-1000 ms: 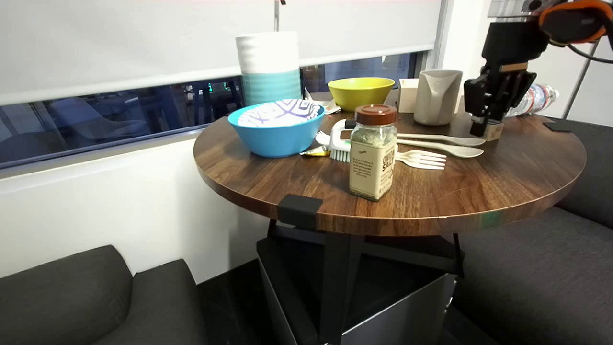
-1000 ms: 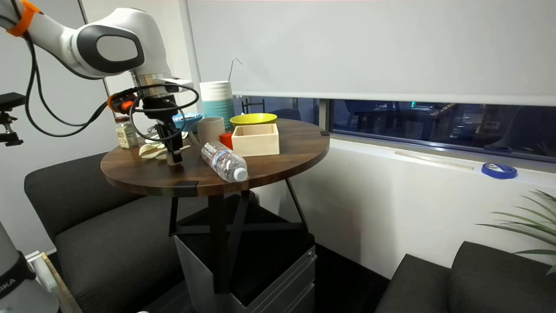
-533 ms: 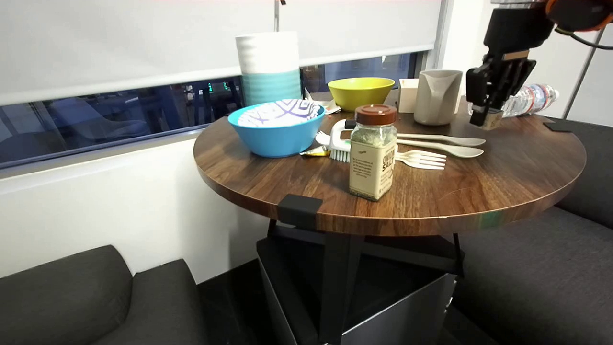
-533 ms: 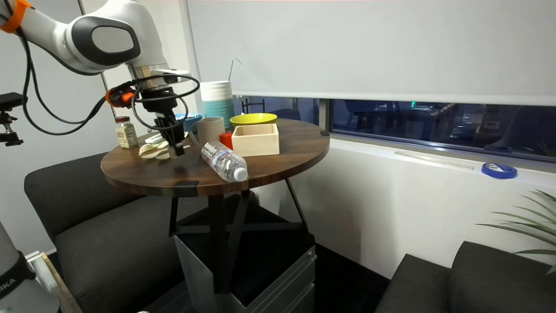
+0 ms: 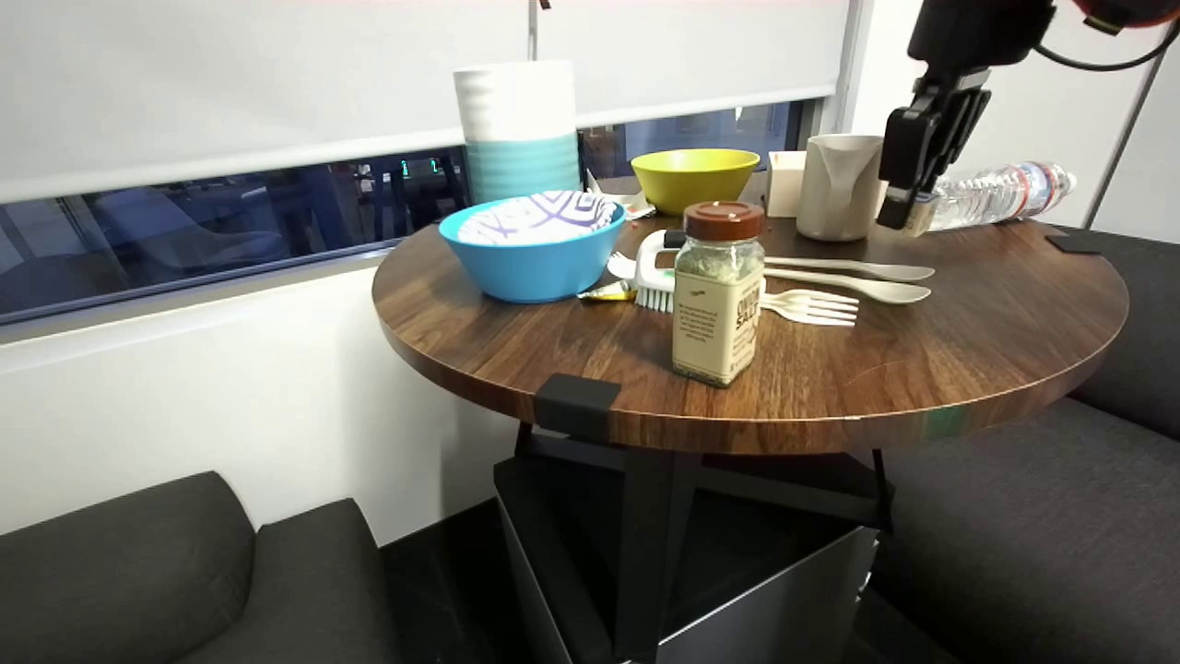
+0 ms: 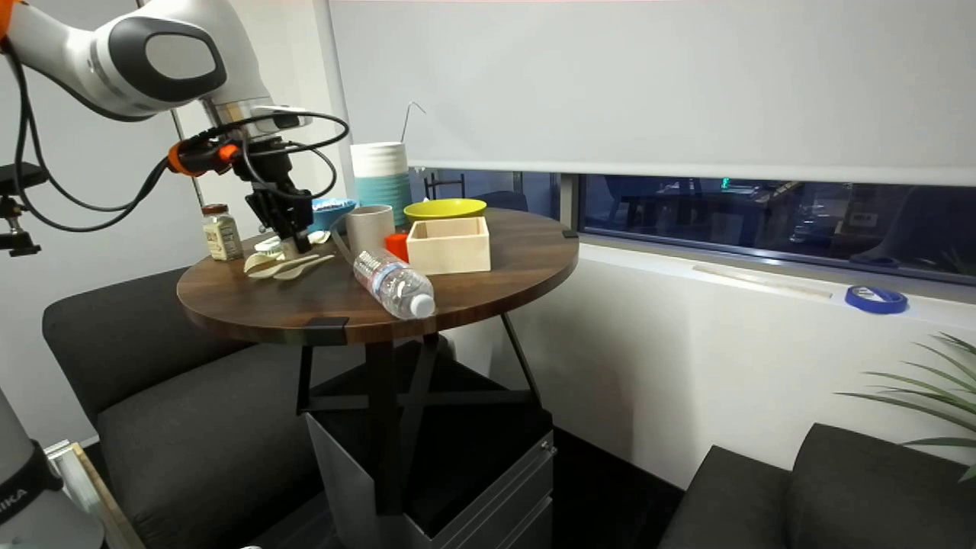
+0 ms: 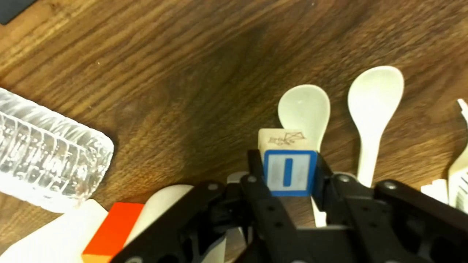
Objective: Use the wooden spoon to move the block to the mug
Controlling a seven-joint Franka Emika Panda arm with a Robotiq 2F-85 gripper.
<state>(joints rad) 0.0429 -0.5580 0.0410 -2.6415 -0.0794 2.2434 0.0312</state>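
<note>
1. A small, blue-framed, pale wooden block (image 7: 289, 171) is held between the tips of the black two-finger gripper (image 7: 287, 157), seemingly above the tabletop.
2. Just below and beyond the gripper, a slim, pale wooden spoon (image 7: 305, 106) is laid, with a similar pale spoon (image 7: 374, 95) beside it. Which one is meant cannot be told.
3. The step in hand is judged to be the transfer of the block. A spoon is asked for by the task, but none is held. Next, the block should probably be lowered gently into a spoon's bowl, or else taken directly to the mug.
4. Near the gripper, beside it in both exterior views, the off-white ceramic mug (image 5: 837, 189) is placed. For a direct way, lifting over its rim would be needed.
5. On the mug's side, room is narrowed by the clear plastic bottle (image 6: 393, 282) and a small red object (image 6: 397, 245).
6. Well beyond the fingertips, bare wood of the round brown table (image 5: 996, 350) is seen, up to an edge with a black bracket (image 6: 326, 331).
</note>
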